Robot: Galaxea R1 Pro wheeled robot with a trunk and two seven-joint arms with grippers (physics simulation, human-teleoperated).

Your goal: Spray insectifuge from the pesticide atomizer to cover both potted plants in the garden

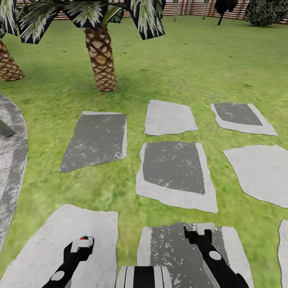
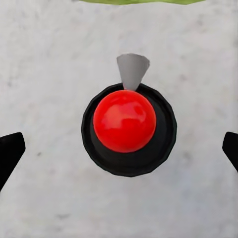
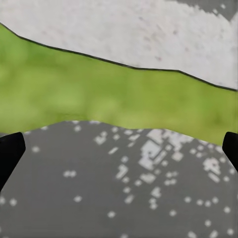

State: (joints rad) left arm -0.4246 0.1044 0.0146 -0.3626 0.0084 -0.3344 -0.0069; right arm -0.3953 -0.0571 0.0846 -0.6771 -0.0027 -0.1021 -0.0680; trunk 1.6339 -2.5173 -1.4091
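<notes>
Both potted plants are out of view. My left gripper hangs low over a pale stepping stone, fingers wide apart. Between them in the left wrist view is the pesticide atomizer, a red ball on a round black base with a small grey wedge; it also appears as a red dot at the gripper's tip. I cannot tell whether it touches the gripper. My right gripper is open over a dark grey stone, with nothing between its fingers.
Several grey and whitish stepping stones lie in green lawn ahead. Two palm trunks stand at the back left. A curved stone patio edge runs along the left, and a slatted fence runs along the back.
</notes>
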